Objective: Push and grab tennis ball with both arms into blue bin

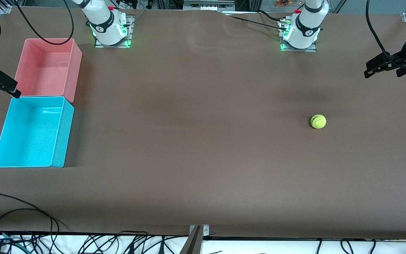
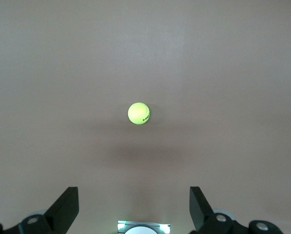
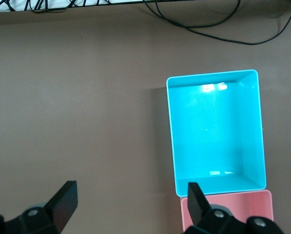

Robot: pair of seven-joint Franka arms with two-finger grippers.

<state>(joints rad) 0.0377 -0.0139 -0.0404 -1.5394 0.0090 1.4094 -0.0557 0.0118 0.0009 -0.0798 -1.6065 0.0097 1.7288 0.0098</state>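
Note:
The tennis ball point(image 1: 318, 121) point(image 2: 139, 113) lies on the brown table toward the left arm's end, with bare tabletop all round it. My left gripper point(image 1: 368, 69) point(image 2: 133, 195) hangs open and empty over that end of the table, apart from the ball. The blue bin point(image 1: 34, 97) point(image 3: 213, 136) stands empty at the right arm's end. My right gripper point(image 1: 0, 91) point(image 3: 131, 189) hangs open and empty over the table's edge beside the two bins, one finger over the corner where they meet.
A pink bin point(image 1: 44, 70) point(image 3: 228, 209) of the same size touches the blue bin on the side farther from the front camera. The two arm bases point(image 1: 109, 31) point(image 1: 300, 35) stand along the back edge. Black cables point(image 1: 23, 211) trail over the near corner.

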